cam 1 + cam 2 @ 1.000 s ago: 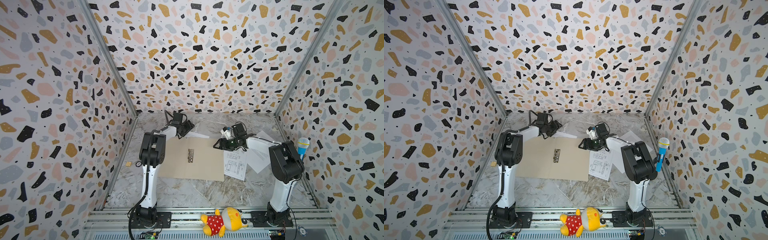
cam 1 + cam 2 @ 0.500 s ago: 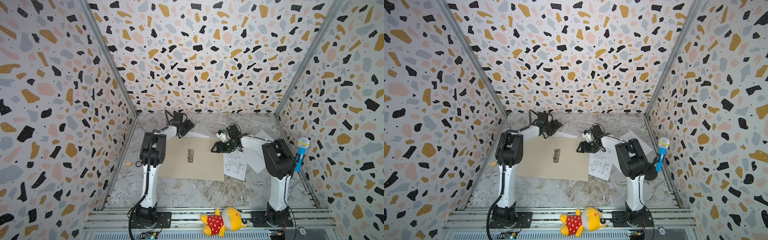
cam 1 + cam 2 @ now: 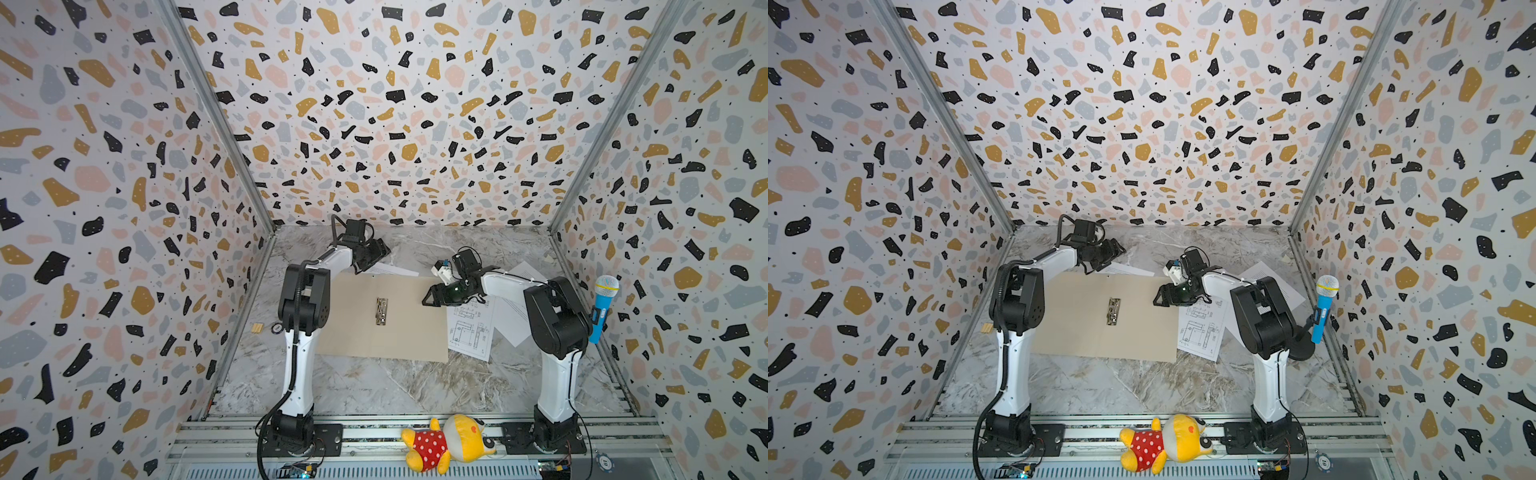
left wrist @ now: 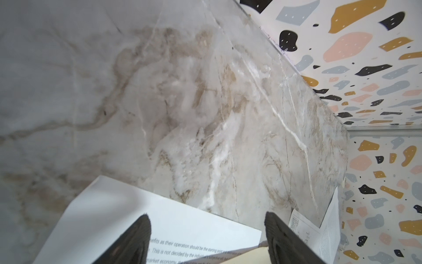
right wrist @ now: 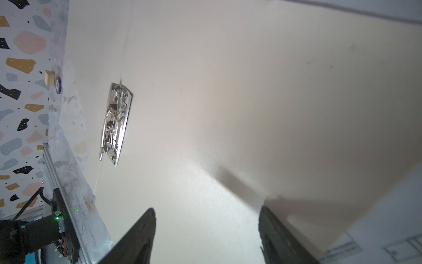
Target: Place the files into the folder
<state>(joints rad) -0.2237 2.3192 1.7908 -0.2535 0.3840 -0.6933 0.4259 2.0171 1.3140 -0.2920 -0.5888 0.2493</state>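
Note:
The tan folder (image 3: 382,328) (image 3: 1113,332) lies open and flat mid-table, its silver clip (image 3: 380,311) (image 5: 115,124) at the spine. One of the files, a text sheet (image 3: 395,271) (image 4: 173,219), pokes out from under the folder's far edge. A drawing sheet (image 3: 471,328) (image 3: 1202,328) lies against the folder's right edge, and a further white sheet (image 3: 524,270) sits behind the right arm. My left gripper (image 3: 384,249) (image 4: 206,219) is open above the text sheet, holding nothing. My right gripper (image 3: 428,296) (image 5: 206,214) is open and empty over the folder's right part.
A yellow plush toy (image 3: 449,442) lies on the front rail. A blue toy microphone (image 3: 602,307) stands by the right wall. A small wooden block (image 3: 257,327) and a round disc (image 3: 276,328) sit by the left wall. Patterned walls close in three sides.
My right gripper has come down a little, staying near the folder's right edge. My left arm has stayed in place, its jaws slightly wider.

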